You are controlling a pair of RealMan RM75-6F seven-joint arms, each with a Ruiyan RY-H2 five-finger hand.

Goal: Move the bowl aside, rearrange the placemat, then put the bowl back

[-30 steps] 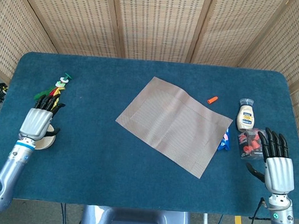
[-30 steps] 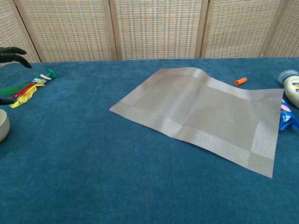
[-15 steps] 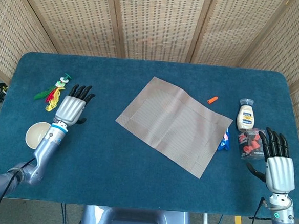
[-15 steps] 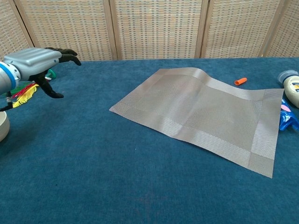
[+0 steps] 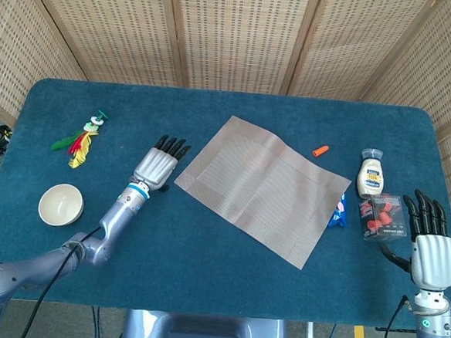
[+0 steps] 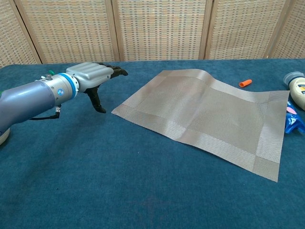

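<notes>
Bowl [image 5: 60,204]: set aside at table's left edge, well apart from mat; step judged done.
Mat [image 5: 261,188]: askew mid-table, far edge rippled; straightening left, then bowl's return.
Left hand [image 5: 155,165]: empty, fingers extended and slightly apart, just beside mat's near-left corner.
Right hand [image 5: 429,243]: empty, fingers spread, at right edge.
Room: bare cloth left and front of mat; bottle [image 5: 371,174] and clutter crowd right.

A staged lab tabletop: blue felt-covered table [image 5: 218,277], woven screen panels [image 5: 235,30] behind.
</notes>
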